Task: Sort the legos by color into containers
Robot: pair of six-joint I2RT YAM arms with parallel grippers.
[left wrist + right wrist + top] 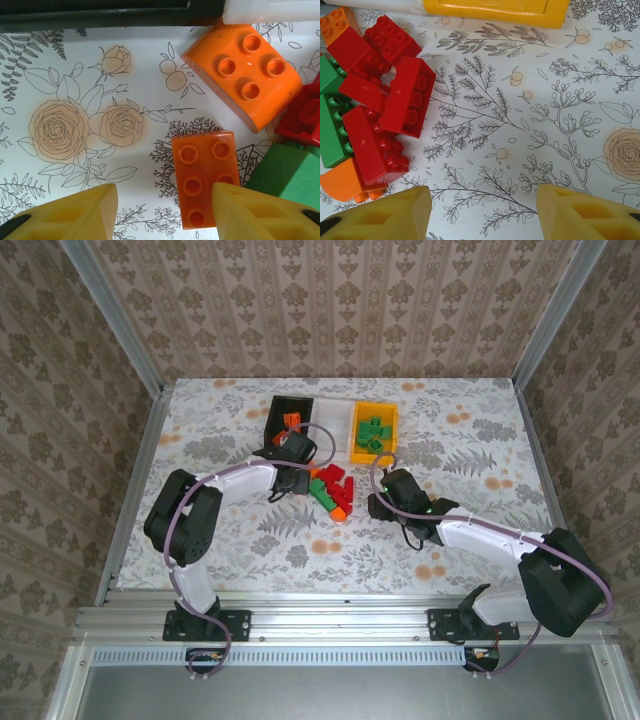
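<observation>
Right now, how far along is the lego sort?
Done: some orange bricks sit in the black bin, green bricks in the yellow-orange bin. In hand: nothing; the left hand is open over an orange brick, the right hand open beside the pile. Left: the mixed red, green and orange pile; the white bin looks empty.

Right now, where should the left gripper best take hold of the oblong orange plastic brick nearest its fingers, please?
Probably from above, across the long sides of the oblong orange brick: it lies flat, studs up, one side bare, a green plastic brick crowding the other.
</observation>
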